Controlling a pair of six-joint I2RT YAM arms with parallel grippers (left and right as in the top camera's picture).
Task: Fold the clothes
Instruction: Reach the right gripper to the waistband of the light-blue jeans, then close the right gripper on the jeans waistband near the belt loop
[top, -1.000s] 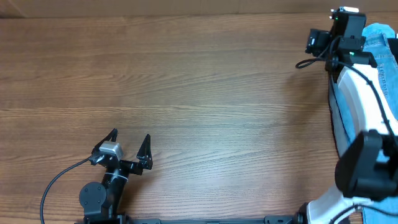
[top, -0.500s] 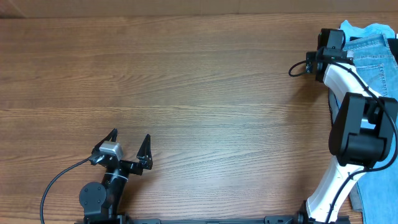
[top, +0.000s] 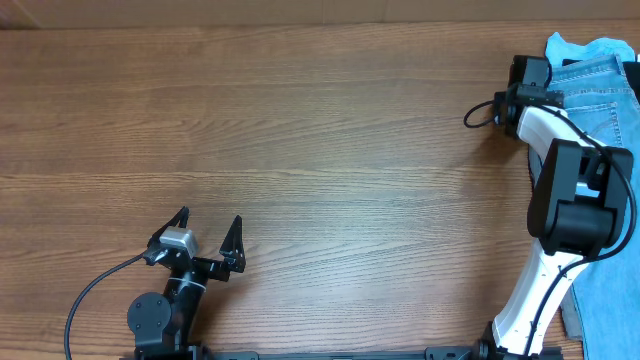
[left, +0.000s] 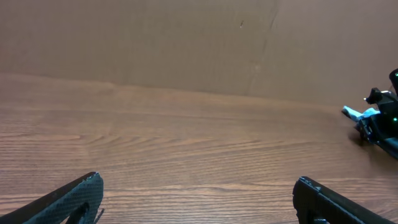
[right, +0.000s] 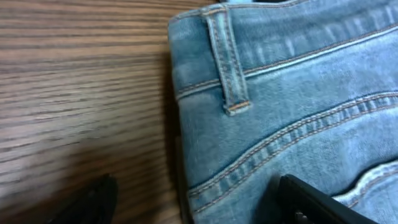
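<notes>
Two arms work at a wooden table (top: 300, 130). Seen from overhead, the jeans (top: 605, 75) lie in the far right corner, running down the right edge. They are light blue denim with tan stitching, and a paler blue bunch of cloth shows at their far end. The white right arm (top: 560, 130) reaches from the near edge up to the left border of the denim. Its fingers cannot be made out from above. The left gripper (top: 205, 232) sits near the front left, well apart from the jeans, with its two black fingers spread wide and nothing between them.

From the left wrist, the same two fingertips show at the bottom corners, wide apart over bare wood. A plain brown wall (left: 155, 43) stands behind the table. Far to the right, the dark end of the right arm appears with a scrap of pale blue beside it.

From the right wrist, the waistband (right: 280, 37) fills the upper right. A belt loop (right: 227, 62) is stitched down across it, with curved double seams below. The right gripper (right: 205, 202) is spread wide, one fingertip over wood and the other over denim. Whether either tip touches cannot be told.
</notes>
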